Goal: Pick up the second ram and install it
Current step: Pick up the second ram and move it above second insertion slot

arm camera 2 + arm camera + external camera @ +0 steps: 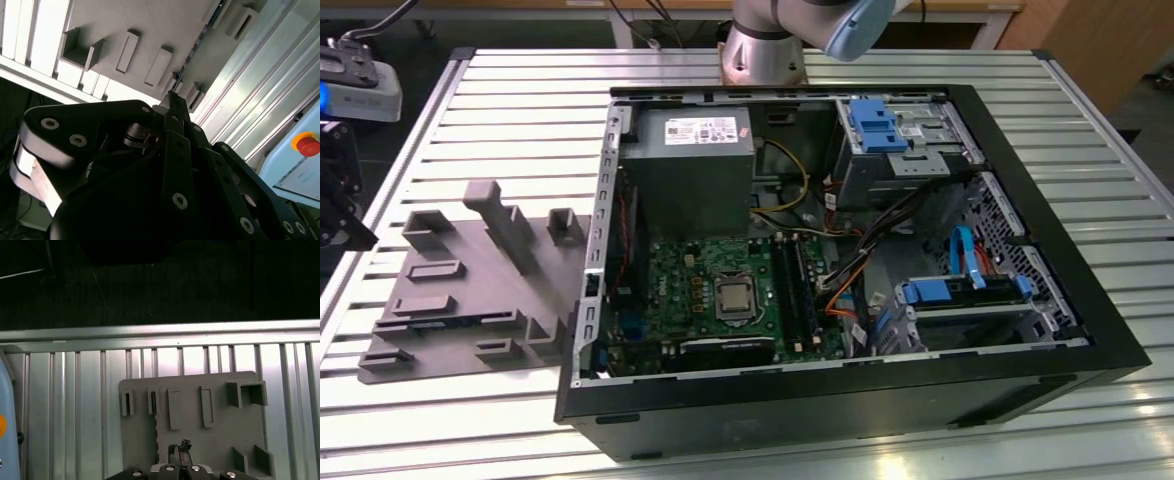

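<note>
**A:** Where is the second ram [450, 323]?

**B:** It sits in a long slot of the grey tray [467, 296], toward the tray edge nearest the exterior camera. The gripper [179, 452] hangs over the tray just beside it. Its claw looks pinched closed and empty.

**A:** How would you grab it well?

**B:** I'd spread the claw across the stick's thin faces, centre it lengthwise, then lift straight out.

**A:** And the other container?

**B:** The open computer case [854, 405] holds a grey power supply [687, 180], a green motherboard [680, 280] and blue drive brackets [874, 125].
</note>
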Robot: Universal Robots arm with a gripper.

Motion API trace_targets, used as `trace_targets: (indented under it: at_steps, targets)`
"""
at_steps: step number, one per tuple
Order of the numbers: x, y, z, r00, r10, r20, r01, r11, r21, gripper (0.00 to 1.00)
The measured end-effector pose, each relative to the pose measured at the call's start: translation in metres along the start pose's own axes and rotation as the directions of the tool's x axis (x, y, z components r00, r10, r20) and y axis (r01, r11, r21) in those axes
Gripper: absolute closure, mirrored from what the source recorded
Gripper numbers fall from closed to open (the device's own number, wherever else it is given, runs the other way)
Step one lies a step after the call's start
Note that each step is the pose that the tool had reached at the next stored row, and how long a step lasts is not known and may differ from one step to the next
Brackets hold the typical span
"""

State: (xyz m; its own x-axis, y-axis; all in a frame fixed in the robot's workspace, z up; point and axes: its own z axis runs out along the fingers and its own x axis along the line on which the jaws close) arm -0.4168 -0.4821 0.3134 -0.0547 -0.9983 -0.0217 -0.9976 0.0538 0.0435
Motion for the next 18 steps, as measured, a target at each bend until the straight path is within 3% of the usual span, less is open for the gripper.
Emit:
trace_targets:
  at_steps: [18]
  targets:
    - [0.0012, -0.0035, 0.0045, 1.0000, 0.000, 0.0001, 0.000, 1.0000, -0.0001, 0.89]
